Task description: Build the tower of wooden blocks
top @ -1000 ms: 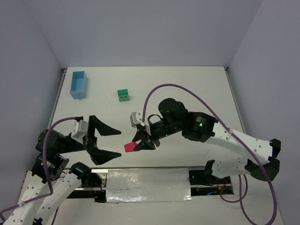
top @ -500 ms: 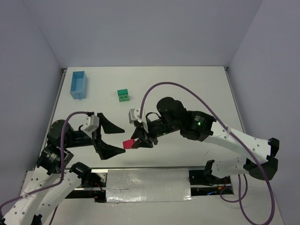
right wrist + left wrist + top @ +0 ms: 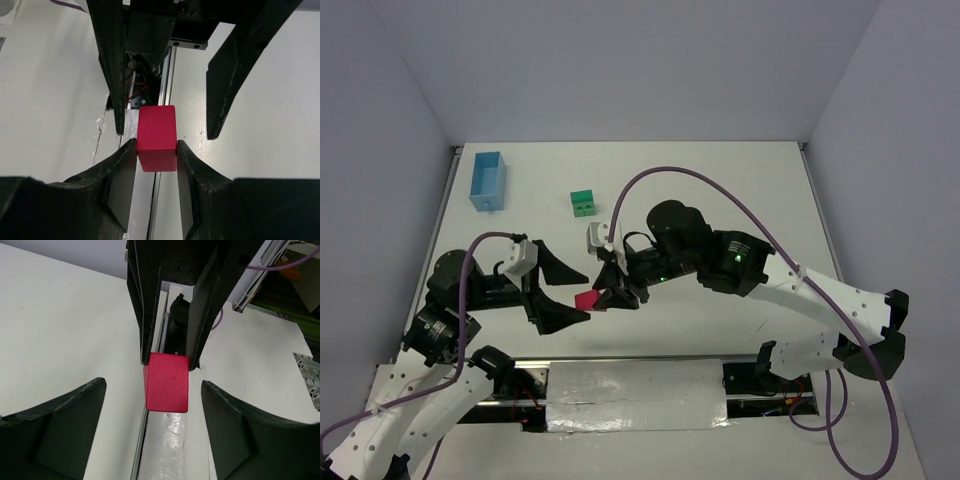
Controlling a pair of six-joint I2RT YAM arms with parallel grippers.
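Handover, I'd judge: right fingers [image 3: 122,170] clamp the red block [image 3: 157,131] aloft near the front edge of the table [image 3: 740,190]; left fingers [image 3: 75,410] stand spread either side, not touching it. Next, left must close squarely before right releases. Green block sits well apart, further back

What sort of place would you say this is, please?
Probably a robotics lab cell: a white table between plain panels, left arm and right arm bolted at its edge, a green block and a blue box.
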